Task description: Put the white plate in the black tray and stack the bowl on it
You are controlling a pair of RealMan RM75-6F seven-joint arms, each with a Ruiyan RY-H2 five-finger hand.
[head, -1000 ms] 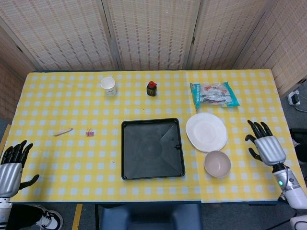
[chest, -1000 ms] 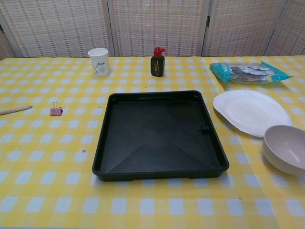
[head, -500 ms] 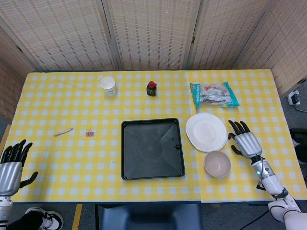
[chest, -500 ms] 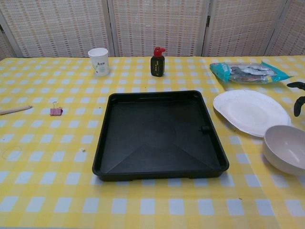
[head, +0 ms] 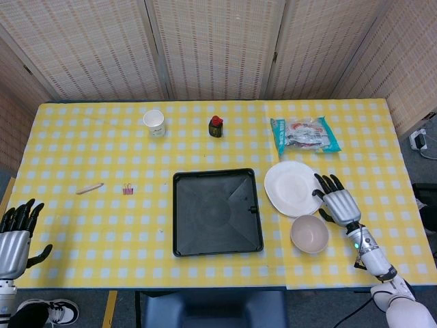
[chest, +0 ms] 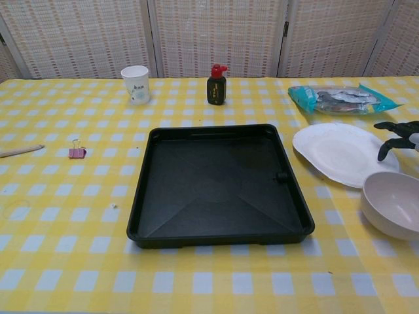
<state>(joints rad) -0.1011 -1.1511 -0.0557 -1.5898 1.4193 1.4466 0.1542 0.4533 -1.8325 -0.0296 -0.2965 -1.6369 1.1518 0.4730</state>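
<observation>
The white plate (head: 293,188) (chest: 344,152) lies on the table just right of the empty black tray (head: 216,212) (chest: 219,184). In front of the plate stands a pale bowl (head: 309,234) (chest: 395,203), upright and empty. My right hand (head: 336,200) (chest: 397,135) is down at table level at the plate's right edge with its fingers spread, holding nothing; whether it touches the plate I cannot tell. My left hand (head: 15,232) rests open off the table's near left corner, far from everything.
A snack bag (head: 304,134) (chest: 340,98) lies behind the plate. A small dark bottle with a red cap (head: 216,126) (chest: 217,85) and a paper cup (head: 154,122) (chest: 136,84) stand at the back. A pink clip (head: 128,188) (chest: 76,152) and a wooden stick (head: 89,188) lie left of the tray.
My right hand has moved left from the table's right edge to the plate's right rim, entering the chest view. The left hand has barely moved.
</observation>
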